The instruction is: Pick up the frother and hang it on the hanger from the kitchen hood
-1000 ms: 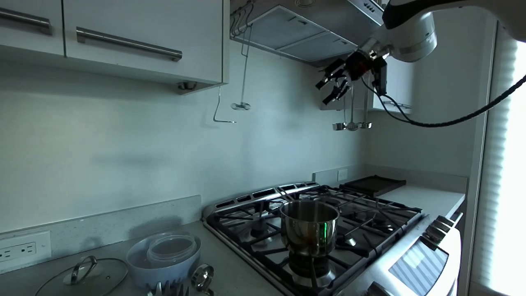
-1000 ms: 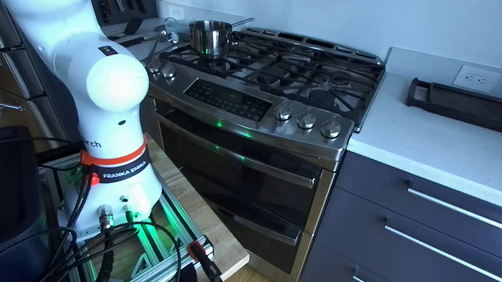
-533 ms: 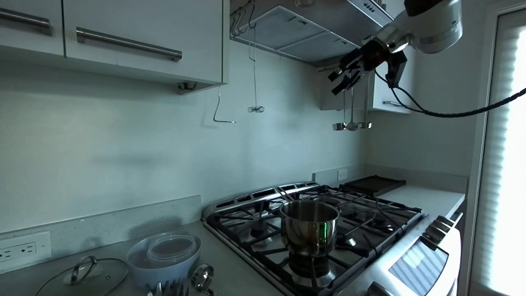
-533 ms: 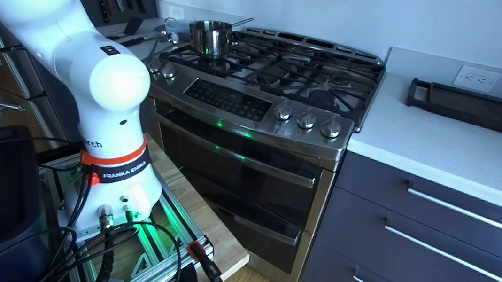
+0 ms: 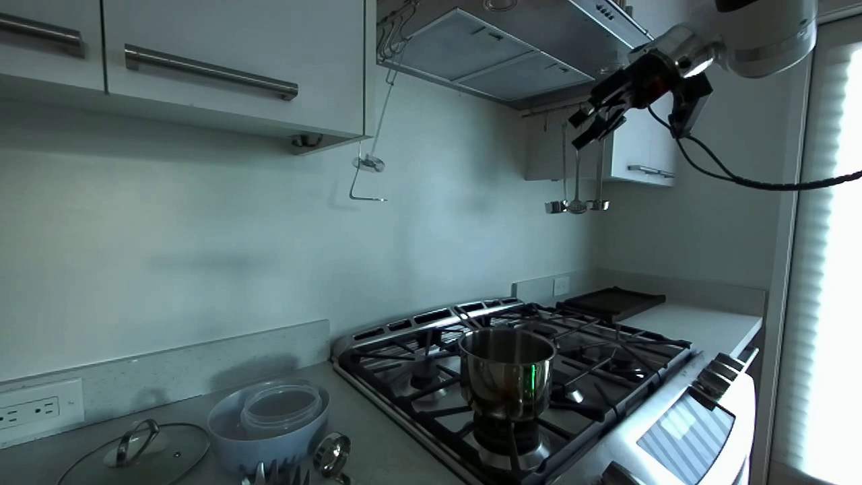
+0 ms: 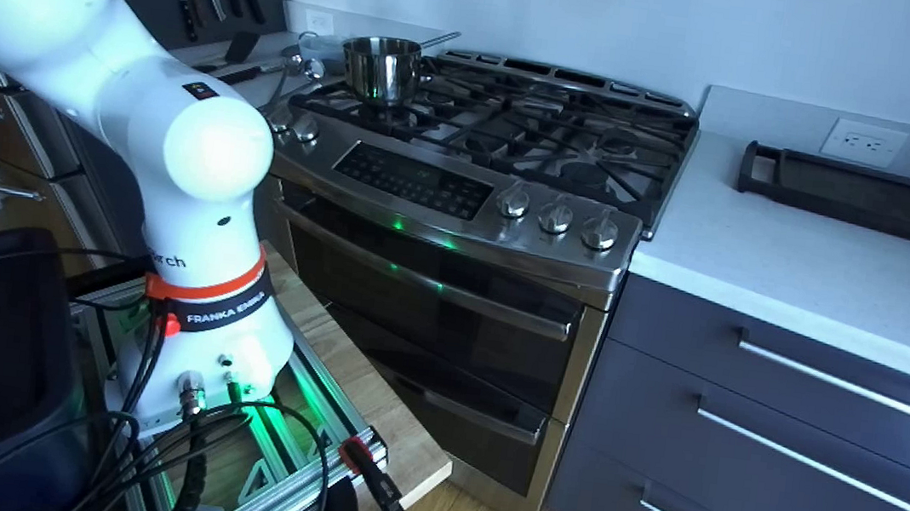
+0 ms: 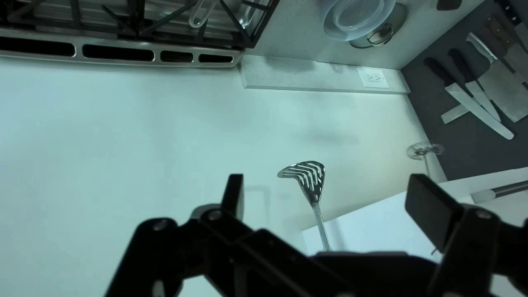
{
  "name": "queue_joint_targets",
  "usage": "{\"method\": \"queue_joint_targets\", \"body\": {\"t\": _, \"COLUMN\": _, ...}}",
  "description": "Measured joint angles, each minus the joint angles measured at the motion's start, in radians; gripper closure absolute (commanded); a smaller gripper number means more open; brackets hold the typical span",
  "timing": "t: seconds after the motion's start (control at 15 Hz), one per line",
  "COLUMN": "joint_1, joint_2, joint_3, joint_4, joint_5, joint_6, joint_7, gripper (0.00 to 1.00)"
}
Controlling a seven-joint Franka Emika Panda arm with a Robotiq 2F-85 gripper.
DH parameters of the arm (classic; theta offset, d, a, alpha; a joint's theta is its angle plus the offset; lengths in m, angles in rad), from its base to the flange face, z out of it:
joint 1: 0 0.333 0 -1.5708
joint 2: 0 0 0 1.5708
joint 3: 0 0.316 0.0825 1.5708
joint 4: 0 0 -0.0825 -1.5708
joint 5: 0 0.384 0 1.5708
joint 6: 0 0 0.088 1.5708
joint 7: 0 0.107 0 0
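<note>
The frother [image 5: 372,164] is a very thin wand with a small whisk-like end. It hangs tilted from a row of hooks [image 5: 399,37] at the near-left edge of the grey kitchen hood [image 5: 532,23]. Its whisk end also shows in the wrist view [image 7: 420,150], beyond the right finger, which hides most of its shaft. My gripper [image 5: 583,131] is open and empty, under the hood's front right part, well apart from the frother. In the wrist view the fingers [image 7: 326,185] stand wide apart, with only a distant slotted utensil seen between them.
The slotted utensil [image 5: 357,185] hangs left of the frother, beside the white cabinet [image 5: 236,40]. Several ladles [image 5: 577,205] hang behind the gripper. Below is the stove [image 6: 504,124] with a steel pot [image 5: 506,377]. A bowl [image 5: 269,431] and lid stand on the counter.
The gripper has moved right and slightly up, away from the frother, staying open. The frother has swung right, then back left. In the wide exterior view the upper arm has leaned further left.
</note>
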Motion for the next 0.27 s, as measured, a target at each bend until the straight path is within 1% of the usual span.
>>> {"method": "queue_joint_targets", "body": {"t": 0.13, "joint_1": 0.0, "joint_2": -0.029, "joint_3": -0.007, "joint_4": -0.027, "joint_5": -0.005, "joint_6": 0.002, "joint_7": 0.001, "gripper": 0.0}}
{"method": "queue_joint_targets", "body": {"t": 0.27, "joint_1": 0.004, "joint_2": -0.032, "joint_3": -0.01, "joint_4": -0.027, "joint_5": -0.006, "joint_6": 0.002, "joint_7": 0.002, "gripper": 0.0}}
